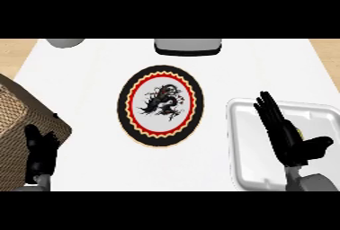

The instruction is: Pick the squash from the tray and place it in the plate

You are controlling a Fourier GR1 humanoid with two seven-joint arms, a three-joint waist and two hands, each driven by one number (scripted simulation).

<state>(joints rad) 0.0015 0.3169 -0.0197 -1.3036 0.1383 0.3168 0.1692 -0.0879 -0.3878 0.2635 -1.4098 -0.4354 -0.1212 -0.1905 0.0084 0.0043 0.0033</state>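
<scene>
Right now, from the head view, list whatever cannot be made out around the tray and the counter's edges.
- Squash: the right robot hand, fingers straight, covers the middle of the white rectangular tray; only a small yellowish speck shows beside it.
- Tray: its right and lower parts are cut off by the picture's edges.
- Brown woven basket: cut off by the left edge; contents unseen.
- Two grey objects at the top: cut off, unidentifiable.

No readable text anywhere; only a dragon picture on the plate [161, 106].
</scene>
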